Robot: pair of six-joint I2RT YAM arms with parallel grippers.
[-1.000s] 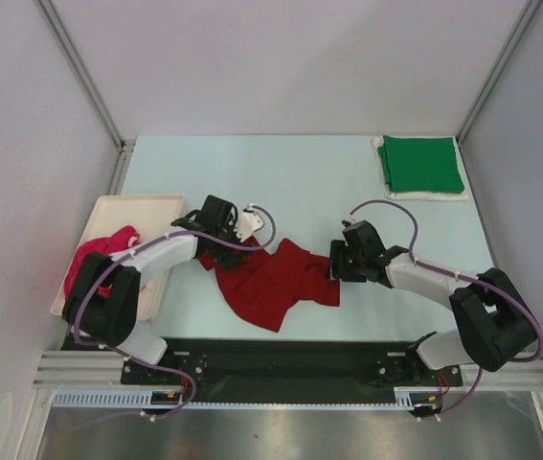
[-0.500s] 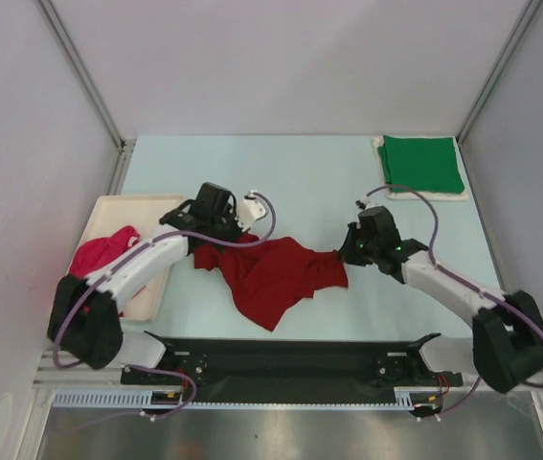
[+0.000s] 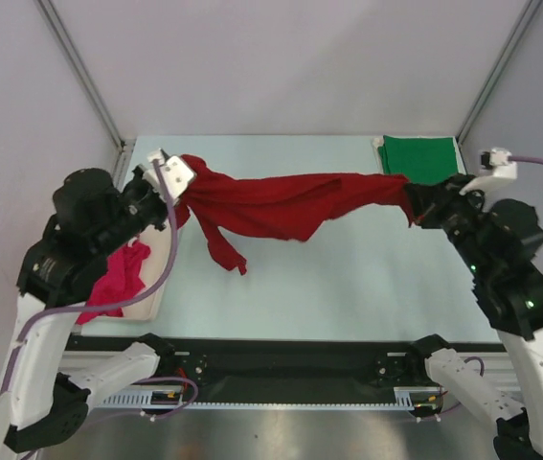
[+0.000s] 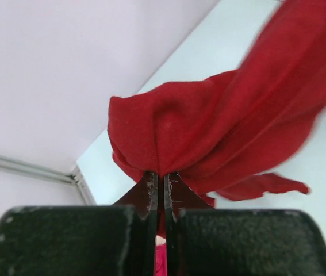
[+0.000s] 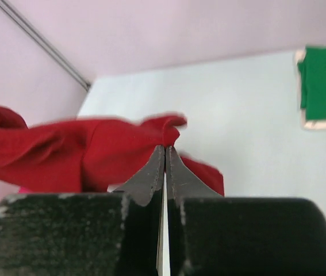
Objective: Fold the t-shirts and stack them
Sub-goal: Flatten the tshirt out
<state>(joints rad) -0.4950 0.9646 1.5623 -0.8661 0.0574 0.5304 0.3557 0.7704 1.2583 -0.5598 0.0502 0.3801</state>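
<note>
Holding the dark red t-shirt (image 3: 290, 206) strung out in the air above the worktop (image 3: 348, 287), your left pincer (image 4: 163, 183) and right pincer (image 5: 164, 158) are each clamped tight on one end. You're at the spreading step, I'd say. Next, lower it flat with the cloth taut, ready to fold.

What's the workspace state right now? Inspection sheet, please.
Surface: pale blue table, with a cream tray at its left edge.
Job's things: dark red t-shirt stretched in the air between both grippers; green t-shirt folded at the far right corner; pink t-shirt crumpled on the tray.
Clutter: nothing seen.
Grippers: left gripper shut on the dark red t-shirt; right gripper shut on its other end.
Cables: purple cable looped along each arm.
Surroundings: plain walls on three sides, metal frame posts in the corners.
</note>
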